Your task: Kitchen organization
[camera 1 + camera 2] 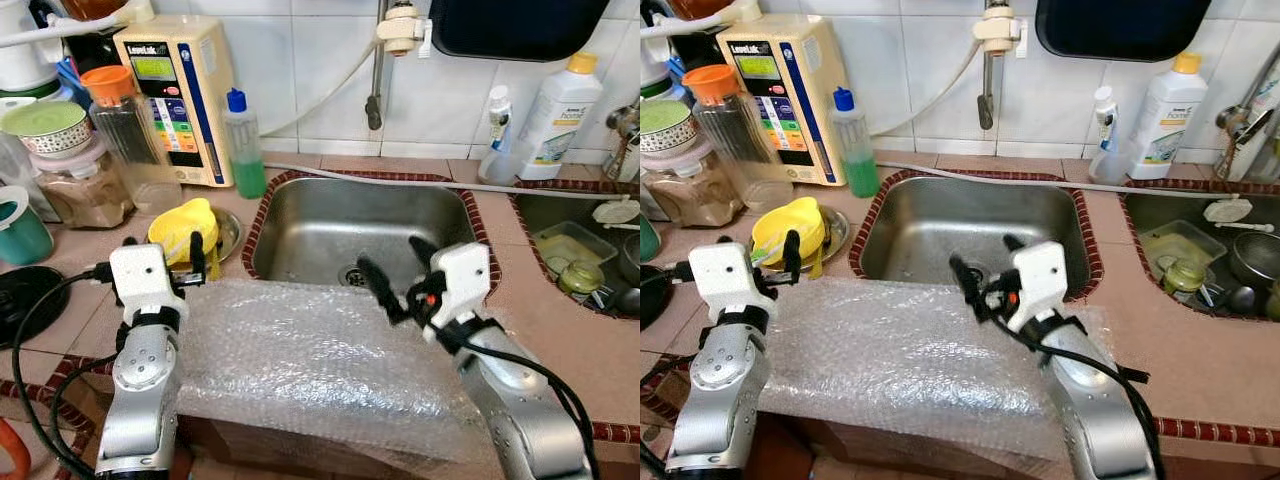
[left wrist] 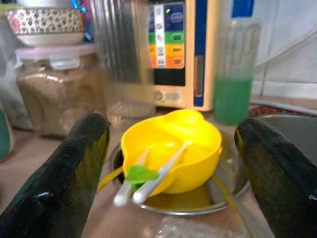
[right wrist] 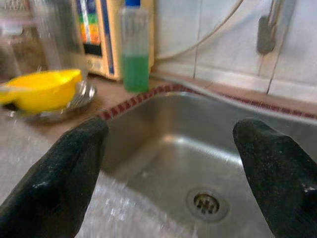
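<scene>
Left gripper (image 1: pixel 163 262), fingers wide, faces yellow bowl (image 1: pixel 182 228) just ahead on steel dish (image 2: pixel 218 191). Right gripper (image 1: pixel 398 276), wide, empty, over sink (image 1: pixel 300 215); left nearer.

Steel sink (image 1: pixel 940 225), bubble wrap (image 1: pixel 900 350), yellow bowl (image 1: pixel 790 228)

A water ionizer machine (image 1: pixel 178 95) stands against the tiled wall (image 1: pixel 300 70). A white detergent bottle (image 1: pixel 558 115) stands behind the right sink.
</scene>
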Motion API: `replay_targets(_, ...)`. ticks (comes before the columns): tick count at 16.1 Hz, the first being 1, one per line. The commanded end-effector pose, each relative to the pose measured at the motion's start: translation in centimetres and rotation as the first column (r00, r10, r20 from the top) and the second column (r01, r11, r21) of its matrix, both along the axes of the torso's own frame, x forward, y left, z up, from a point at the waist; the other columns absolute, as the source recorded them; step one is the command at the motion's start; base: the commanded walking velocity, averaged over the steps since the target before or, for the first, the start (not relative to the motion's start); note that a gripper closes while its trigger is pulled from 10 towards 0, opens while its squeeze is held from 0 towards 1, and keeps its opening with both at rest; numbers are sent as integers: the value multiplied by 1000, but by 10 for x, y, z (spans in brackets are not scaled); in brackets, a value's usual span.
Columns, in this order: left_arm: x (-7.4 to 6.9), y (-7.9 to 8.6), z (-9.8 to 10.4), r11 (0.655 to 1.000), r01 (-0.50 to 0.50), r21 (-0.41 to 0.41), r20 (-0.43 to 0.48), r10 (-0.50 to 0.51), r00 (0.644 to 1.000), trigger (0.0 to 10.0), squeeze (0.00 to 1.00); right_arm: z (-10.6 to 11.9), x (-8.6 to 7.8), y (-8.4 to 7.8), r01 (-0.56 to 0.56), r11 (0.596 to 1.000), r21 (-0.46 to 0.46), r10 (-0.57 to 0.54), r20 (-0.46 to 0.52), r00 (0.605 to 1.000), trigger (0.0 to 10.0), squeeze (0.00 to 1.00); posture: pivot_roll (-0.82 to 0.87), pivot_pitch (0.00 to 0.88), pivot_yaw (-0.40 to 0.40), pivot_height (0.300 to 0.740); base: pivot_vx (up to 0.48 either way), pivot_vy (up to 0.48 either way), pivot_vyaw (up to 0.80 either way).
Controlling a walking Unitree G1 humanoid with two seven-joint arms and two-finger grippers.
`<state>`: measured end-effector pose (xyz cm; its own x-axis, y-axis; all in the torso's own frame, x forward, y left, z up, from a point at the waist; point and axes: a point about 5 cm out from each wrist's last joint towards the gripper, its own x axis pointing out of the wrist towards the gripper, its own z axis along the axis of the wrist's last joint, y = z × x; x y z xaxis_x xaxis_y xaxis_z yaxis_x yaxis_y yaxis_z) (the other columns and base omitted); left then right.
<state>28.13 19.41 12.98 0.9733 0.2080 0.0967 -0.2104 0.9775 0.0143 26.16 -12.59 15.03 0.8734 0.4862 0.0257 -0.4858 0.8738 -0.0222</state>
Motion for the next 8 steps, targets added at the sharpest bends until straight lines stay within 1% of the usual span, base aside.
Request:
replay_targets(1,2,3,0,1000,-22,5,-7,22,1000,10000,0,6,-4,5,-66,998,6,66,5,998,10000,0,-25,0,55,740,0,0,0)
replay_targets(2,2,4,-2,999,-34,5,-19,34,999,10000,0,5,-8,7,-114,993,10,114,-13,993,10000,0,-24,0,52,740,0,0,0)
replay_targets(3,3,6,-8,999,-45,-24,-47,44,998,10000,0,4,-12,10,-163,987,14,163,-34,986,10000,0,-22,0,52,740,0,0,0)
replay_targets(5,6,5,-13,998,-33,-52,-61,30,998,10000,0,3,-14,11,-179,984,18,180,-49,983,10000,0,-21,0,48,740,0,0,0)
replay_targets(6,8,5,-16,997,-41,-63,-83,35,996,10000,94,2,-15,12,-192,981,20,193,-57,980,10000,0,-21,0,48,740,0,0,0)
replay_targets(7,10,5,-17,995,-49,-86,-91,41,995,10000,1000,2,-15,13,-195,981,20,196,-59,979,10000,0,-19,0,46,740,0,0,0)
replay_targets(8,12,4,-18,994,-53,-97,-95,43,994,10000,1000,1,-16,13,-201,979,15,202,-59,978,10000,0,-20,0,46,740,0,0,0)
